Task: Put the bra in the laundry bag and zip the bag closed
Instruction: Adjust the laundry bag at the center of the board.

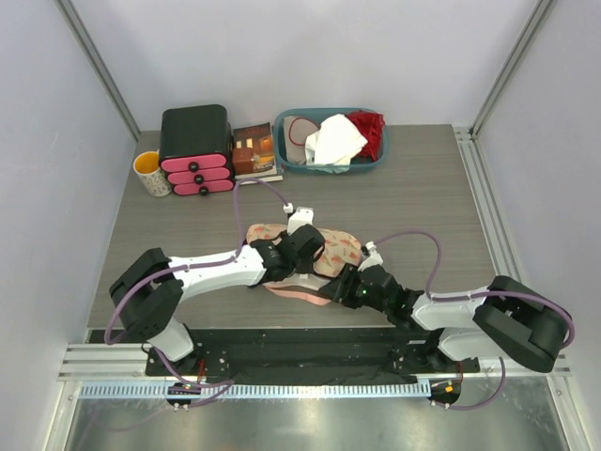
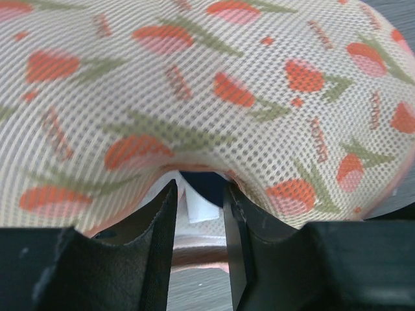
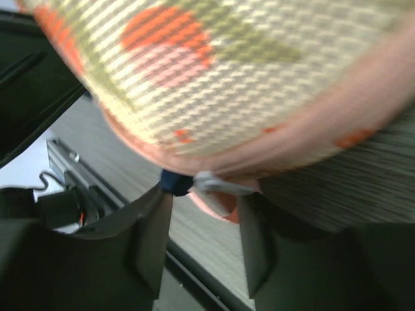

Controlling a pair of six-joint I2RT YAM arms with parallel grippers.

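Observation:
The laundry bag (image 1: 343,246), cream mesh with red tulips and pink trim, lies mid-table and fills both wrist views (image 2: 207,84) (image 3: 246,71). My left gripper (image 1: 302,246) sits over its near waist. Its jaws stand apart (image 2: 199,184), with the tips against the upper shell's edge. Under that edge I see the navy bra (image 2: 207,180) and a white tag (image 2: 202,206) inside the bag. My right gripper (image 1: 349,285) is at the bag's near right rim and is open (image 3: 204,194). The silver zipper pull (image 3: 224,185) lies loose between its fingers, beside a dark blue bit (image 3: 174,183).
A teal basket (image 1: 376,162) at the back holds a white cloth (image 1: 335,139) and a red garment (image 1: 371,132). A black box with pink drawers (image 1: 195,148), a mug (image 1: 152,174) and a small brown box (image 1: 254,150) stand back left. The table's front rail (image 1: 282,331) is close in front of the bag.

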